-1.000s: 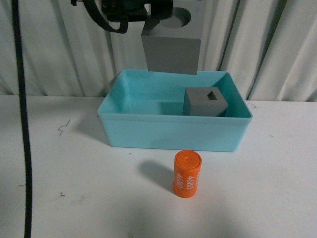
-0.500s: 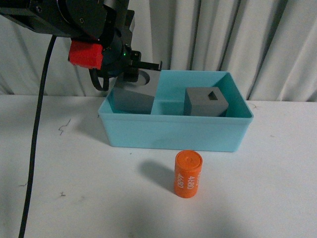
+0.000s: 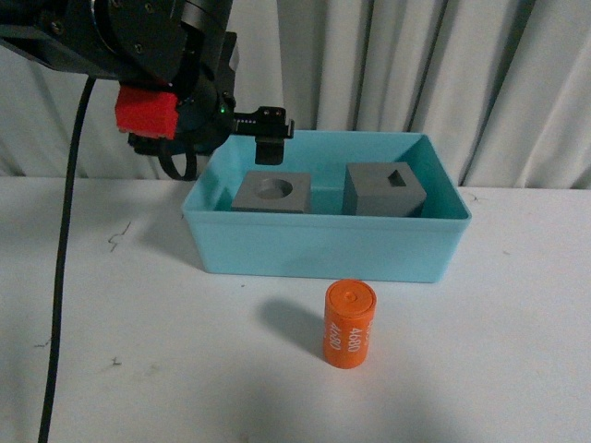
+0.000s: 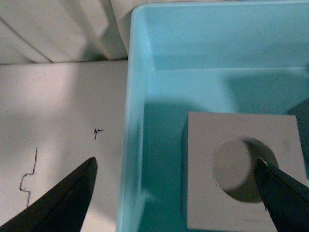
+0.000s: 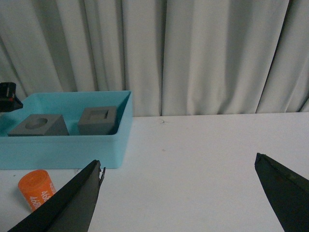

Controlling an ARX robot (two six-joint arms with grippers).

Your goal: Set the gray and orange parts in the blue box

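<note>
White table [image 3: 138, 369]; left fingers [image 4: 63, 205] wide, empty.

Open table [image 3: 138, 369] around orange cylinder [image 3: 349, 325]

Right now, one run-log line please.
left gripper open above round-hole cube | round-hole cube, rectangular-hole cube in blue box | orange cylinder upright on table, outside box | right gripper open, empty

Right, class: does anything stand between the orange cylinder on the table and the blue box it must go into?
Nothing separate does. The orange cylinder stands upright in front of the blue box; only the box's own near wall rises between them. The round-hole cube and the rectangular-hole cube sit inside.
</note>
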